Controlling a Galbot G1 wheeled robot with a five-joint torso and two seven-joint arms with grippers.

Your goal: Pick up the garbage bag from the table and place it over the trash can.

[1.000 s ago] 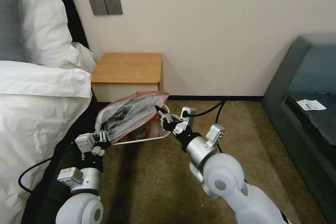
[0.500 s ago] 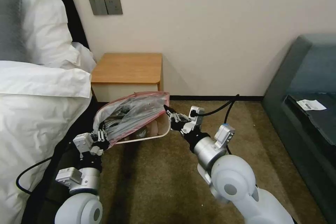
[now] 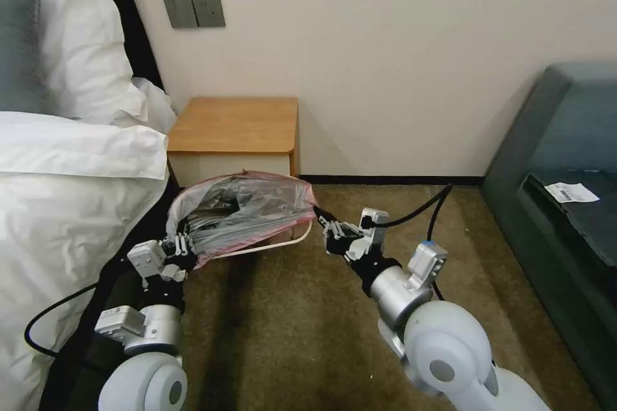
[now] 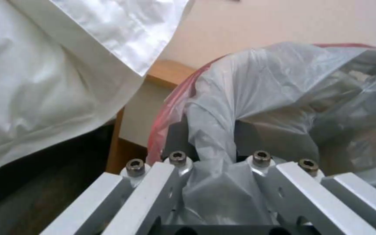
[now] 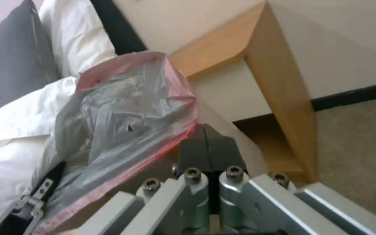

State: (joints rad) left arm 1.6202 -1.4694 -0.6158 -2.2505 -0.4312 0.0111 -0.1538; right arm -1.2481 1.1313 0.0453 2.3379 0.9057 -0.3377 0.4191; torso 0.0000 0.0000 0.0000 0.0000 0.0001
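Observation:
The garbage bag (image 3: 241,205), crinkly grey plastic with a pinkish-red rim, hangs stretched between my two grippers in front of the table (image 3: 234,123). It covers most of the pale trash can, whose front rim (image 3: 283,244) curves out just below it. My left gripper (image 3: 184,246) is shut on the bag's near-left edge; the left wrist view has bunched plastic (image 4: 223,107) squeezed between the dark fingers (image 4: 177,137). At the bag's right corner my right gripper (image 3: 319,213) is shut on the red rim (image 5: 183,129), its fingers (image 5: 207,148) pressed together.
A bed with white duvet and pillows (image 3: 61,173) lies close on the left, beside my left arm. A dark sofa (image 3: 565,192) stands at the right. Open brown carpet (image 3: 289,334) spreads in front of the can. The wall (image 3: 385,64) runs behind the table.
My right gripper has pulled the bag's corner rightward and down. The bag's mouth has spread wider and sunk lower over the can. My left gripper has shifted slightly left.

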